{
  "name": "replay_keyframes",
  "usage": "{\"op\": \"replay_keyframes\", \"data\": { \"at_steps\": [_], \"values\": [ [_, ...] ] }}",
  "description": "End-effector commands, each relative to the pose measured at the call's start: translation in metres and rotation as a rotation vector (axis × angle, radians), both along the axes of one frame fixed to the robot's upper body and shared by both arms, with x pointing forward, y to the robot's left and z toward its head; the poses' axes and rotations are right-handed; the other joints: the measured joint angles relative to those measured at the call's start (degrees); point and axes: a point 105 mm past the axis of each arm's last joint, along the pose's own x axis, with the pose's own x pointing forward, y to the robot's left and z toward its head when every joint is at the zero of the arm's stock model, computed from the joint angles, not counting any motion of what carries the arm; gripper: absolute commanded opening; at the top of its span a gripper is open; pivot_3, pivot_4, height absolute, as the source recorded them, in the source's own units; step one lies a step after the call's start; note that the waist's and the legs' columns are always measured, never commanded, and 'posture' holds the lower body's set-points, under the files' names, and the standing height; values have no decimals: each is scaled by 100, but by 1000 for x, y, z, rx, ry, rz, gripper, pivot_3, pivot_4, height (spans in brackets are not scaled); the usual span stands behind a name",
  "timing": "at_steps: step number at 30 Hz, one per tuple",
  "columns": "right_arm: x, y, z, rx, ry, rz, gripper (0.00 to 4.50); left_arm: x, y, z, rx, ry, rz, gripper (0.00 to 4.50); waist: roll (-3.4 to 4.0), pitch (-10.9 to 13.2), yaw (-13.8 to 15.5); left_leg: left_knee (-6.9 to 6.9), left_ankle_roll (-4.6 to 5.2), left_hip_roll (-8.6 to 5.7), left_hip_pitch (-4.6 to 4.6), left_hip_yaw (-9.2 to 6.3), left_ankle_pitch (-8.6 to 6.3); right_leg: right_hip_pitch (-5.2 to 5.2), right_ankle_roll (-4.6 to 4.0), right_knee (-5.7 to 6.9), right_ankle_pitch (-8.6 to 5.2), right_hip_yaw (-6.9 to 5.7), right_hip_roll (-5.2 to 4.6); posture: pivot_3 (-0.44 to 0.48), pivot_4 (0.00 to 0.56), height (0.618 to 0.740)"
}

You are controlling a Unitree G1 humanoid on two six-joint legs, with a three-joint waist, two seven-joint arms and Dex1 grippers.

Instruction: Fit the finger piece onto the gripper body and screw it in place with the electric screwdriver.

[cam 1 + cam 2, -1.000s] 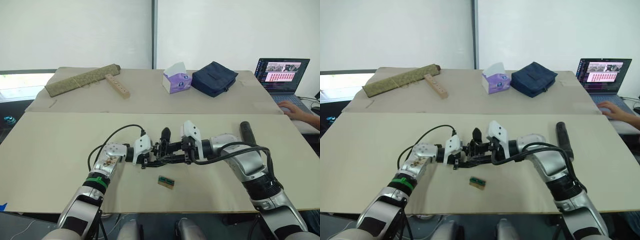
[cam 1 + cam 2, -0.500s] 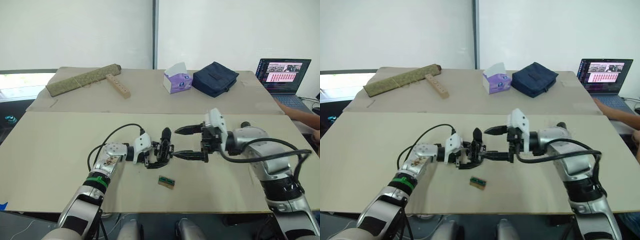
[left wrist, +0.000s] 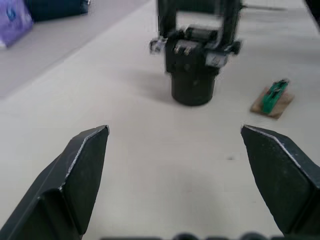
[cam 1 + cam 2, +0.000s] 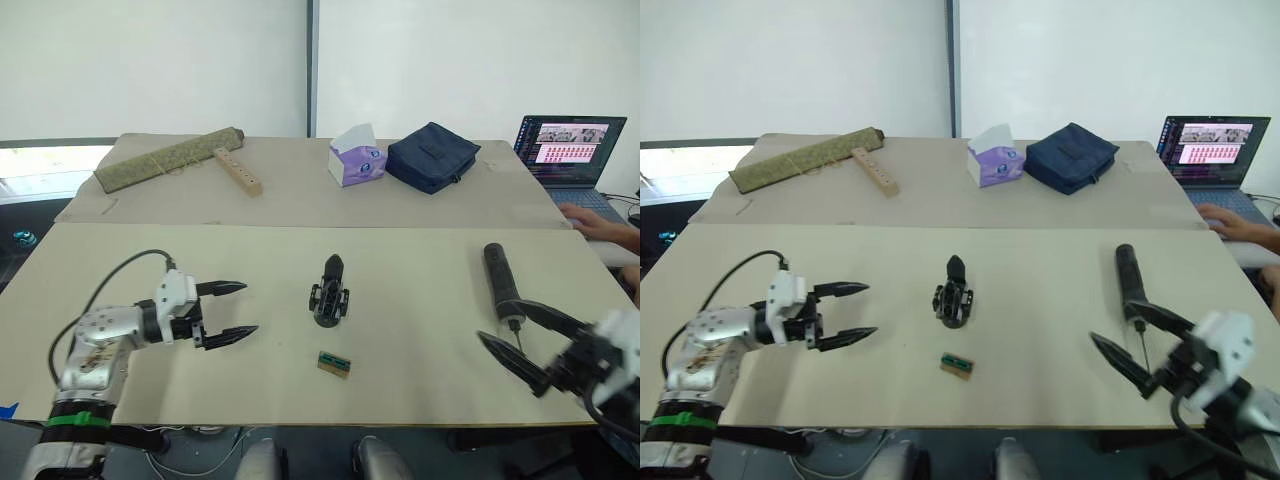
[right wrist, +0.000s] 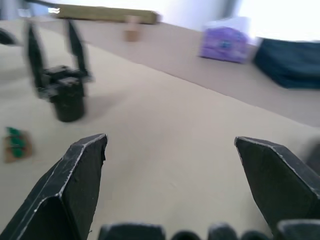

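**Gripper body stands alone mid-tabletop, both arms apart from it**

The gripper body (image 4: 329,291), a small black mechanical assembly on a round dark base, stands upright near the middle of the beige tabletop (image 4: 420,280). In the right wrist view it shows two upright black prongs, so the finger piece, a small black pointed plastic wedge (image 5: 75,47), appears to be already seated on it; whether it is screwed down cannot be told. Just in front of it lies a small green-and-tan rectangular block (image 4: 333,364), apart from the base.

The left gripper (image 4: 232,311) hovers over the tabletop well to the left of the assembly, its black fingers spread and empty, pointing toward it. The right gripper (image 4: 527,344) sits near the tabletop's front right edge, fingers likewise spread with nothing between them.

The electric screwdriver (image 4: 498,280), a thick black cylindrical pen-style tool, lies flat on the tabletop with its thin metal bit toward the right gripper. That arm looks placed to take the tool by its barrel, which would be the sensible next step if the screw is not yet driven.
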Motion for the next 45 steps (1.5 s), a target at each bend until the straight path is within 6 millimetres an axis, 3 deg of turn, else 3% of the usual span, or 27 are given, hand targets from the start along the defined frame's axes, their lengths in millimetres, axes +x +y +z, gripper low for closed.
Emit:
{"op": "replay_keyframes", "data": {
  "at_steps": [1, 4, 7, 9, 12, 14, 17, 22, 23, 25, 28, 33, 34, 37, 40, 45],
  "values": [
    [-24, -14, 1, -47, -29, -133, 4500, -15, -4, 35, -68, -101, -95, 4438, 8, 4, -5, 0, 0, 0, -4, 4, 0, -4, -9, 0, -5, 1, -2, 0, 150, 740],
    [-35, -13, -7, 15, 15, -165, 4500, -19, -6, 42, -64, -73, -105, 4438, 18, 10, -57, -1, 0, 5, -1, 6, 0, -4, -27, 2, -22, 3, -2, 0, 150, 740],
    [-35, -13, -15, 91, 1, -284, 4500, -12, -15, 71, -180, -123, -88, 4438, 21, 13, -80, -6, 0, 11, 10, 0, 0, -3, -16, 5, -34, 11, 3, 0, 150, 740],
    [-31, -11, -15, 99, -3, -306, 4500, -13, -23, 79, -201, -129, -113, 4438, 25, 15, -72, -6, 0, 12, 10, -2, 0, -4, -16, 5, -35, 11, 6, 0, 150, 740],
    [-1, -13, -7, -1, 32, -293, 4500, -6, -33, 83, -197, -130, -146, 4438, 26, 19, -104, -6, 0, 3, 10, 3, 0, -3, -15, 2, -35, 18, 4, 0, 150, 740],
    [22, -26, 4, 12, 44, -339, 4500, -5, -36, 86, -211, -118, -156, 4438, 24, 19, -153, -3, 1, -12, 10, 10, 1, -4, -9, -3, -24, 44, 2, 0, 150, 740],
    [57, -43, 3, -30, 232, -379, 4500, -9, -48, 88, -231, -85, -202, 4438, 15, 28, -159, -4, 1, -18, 12, 19, 1, -1, 4, -3, -6, 53, 11, 0, 150, 740],
    [96, -40, -6, 6, 471, -310, 4500, -10, -61, 87, -229, -77, -237, 4438, -5, 43, -97, -10, 3, -16, -1, 12, 1, -9, -11, -4, 10, 28, 22, 0, 150, 740],
    [105, -46, -10, 13, 503, -357, 4500, -11, -62, 85, -218, -75, -243, 4438, -3, 45, -92, -10, 4, -14, 1, 7, 1, -6, -14, -4, 9, 22, 26, 0, 150, 740],
    [116, -54, -15, 40, 549, -415, 4500, -12, -63, 83, -201, -84, -243, 4438, -4, 45, -80, -12, 4, -15, -3, 7, 1, -9, -13, -5, 9, 23, 25, 0, 150, 740],
    [126, -47, -19, 28, 593, -357, 4500, -11, -60, 84, -191, -95, -225, 4438, -2, 46, -48, -11, 4, -19, -14, 7, 1, -13, -10, -10, 9, 22, 21, 0, 150, 740],
    [138, -53, -33, -21, 693, -373, 4500, -15, -56, 83, -174, -87, -224, 4438, 0, 47, -64, -9, 5, -18, -24, 8, 1, -11, 5, -39, 24, 21, 19, 0, 150, 740],
    [140, -53, -34, -33, 701, -360, 3983, -17, -56, 82, -169, -84, -227, 4500, 0, 47, -64, -9, 5, -17, -27, 8, 2, -11, 5, -49, 30, 21, 20, 0, 150, 740],
    [146, -55, -31, -55, 687, -347, 3005, -19, -54, 80, -159, -75, -233, 4500, 0, 47, -64, -9, 5, -16, -31, 10, 2, -9, 9, -62, 36, 21, 19, 0, 150, 740],
    [149, -51, -7, -64, 579, -286, 2043, -22, -51, 76, -149, -63, -241, 4500, 2, 49, -62, -9, 5, -16, -32, 11, 2, -9, 10, -63, 37, 21, 19, 0, 150, 740],
    [125, -16, 23, -113, 496, -89, 1972, -26, -46, 69, -143, -55, -243, 4500, 29, 61, -51, -12, 6, -14, -38, 9, 0, -19, 12, -60, 36, 19, 20, 0, 150, 740]
  ]
}}
